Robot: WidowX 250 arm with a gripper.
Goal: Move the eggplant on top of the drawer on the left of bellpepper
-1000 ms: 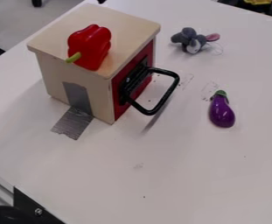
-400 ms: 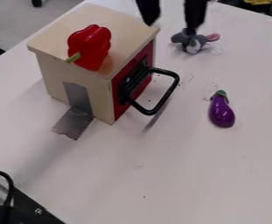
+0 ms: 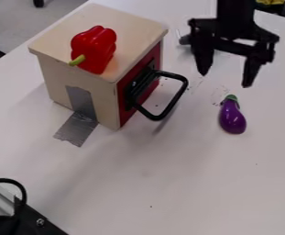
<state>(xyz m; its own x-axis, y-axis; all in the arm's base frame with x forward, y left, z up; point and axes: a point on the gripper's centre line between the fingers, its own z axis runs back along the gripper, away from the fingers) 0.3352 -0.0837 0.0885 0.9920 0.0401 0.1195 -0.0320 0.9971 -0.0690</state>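
The black gripper (image 3: 225, 81) hangs at the upper right, its two fingers spread apart with nothing between them. Just below its tips in the view, the purple eggplant (image 3: 232, 117) lies on the white table, green cap toward the gripper. To the left stands a wooden drawer box (image 3: 135, 26) with a red front and a black handle (image 3: 167, 110). On its top rests the red bell pepper (image 3: 94, 48), green stem pointing to the lower left.
A grey plush toy (image 3: 184, 39) lies behind the gripper, mostly hidden by it. Grey tape (image 3: 77, 128) runs from the box's side onto the table (image 3: 169, 183). Black hardware with a cable (image 3: 25, 195) is at the lower left corner.
The gripper has come in from the top edge and moved down and to the right, over the plush toy and close to the eggplant. The cable at lower left has shifted.
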